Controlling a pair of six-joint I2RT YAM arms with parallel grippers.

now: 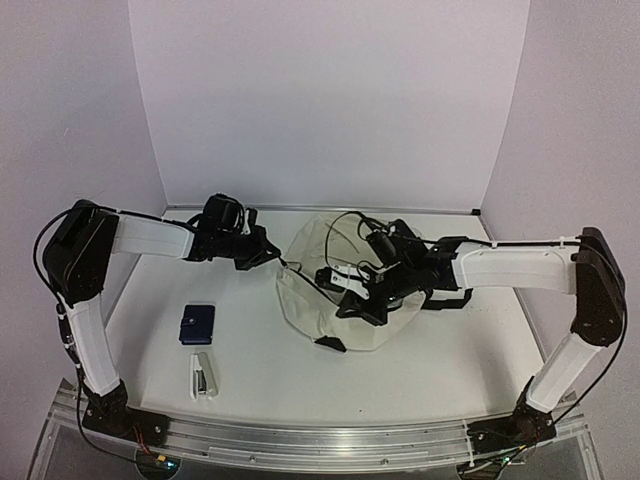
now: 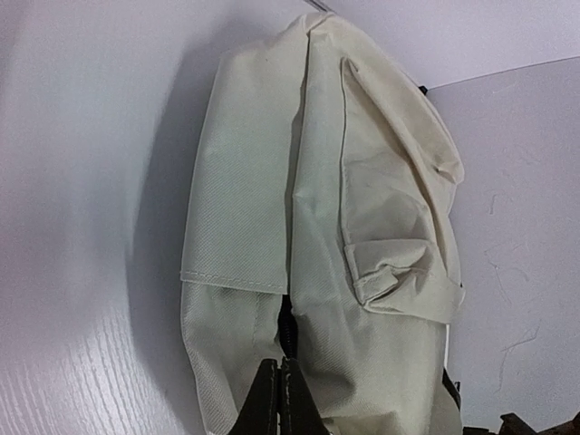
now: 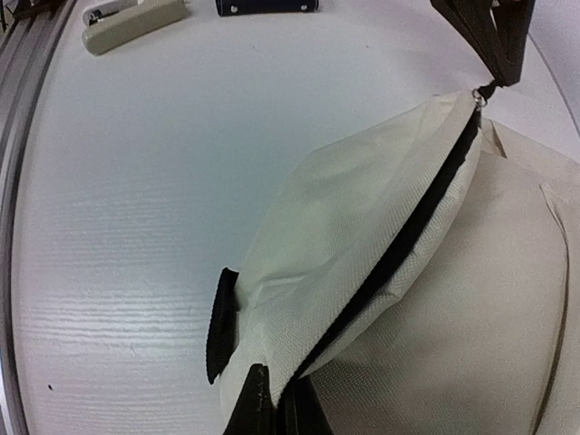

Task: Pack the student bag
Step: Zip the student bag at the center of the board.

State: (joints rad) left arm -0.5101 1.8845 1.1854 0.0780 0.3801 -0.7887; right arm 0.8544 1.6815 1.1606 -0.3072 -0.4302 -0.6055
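The student bag [image 1: 315,300], a cream backpack, lies flat mid-table and fills the left wrist view [image 2: 362,227]. Its black zipper line [image 3: 408,237] runs closed along a raised seam. My left gripper [image 1: 280,260] is at the bag's left edge, shut on the zipper pull [image 3: 478,96] at the seam's far end; its closed tips [image 2: 279,394] sit right at the zipper. My right gripper [image 1: 352,308] reaches over the bag from the right and is shut on the bag's fabric edge [image 3: 281,399] beside the zipper, next to a black strap tab [image 3: 220,333].
A dark blue case [image 1: 197,324] and a white stapler [image 1: 203,374] lie on the table left of the bag, also seen as the stapler [image 3: 131,18] and the case [image 3: 267,6] in the right wrist view. Black straps [image 1: 450,298] trail from the bag's right side.
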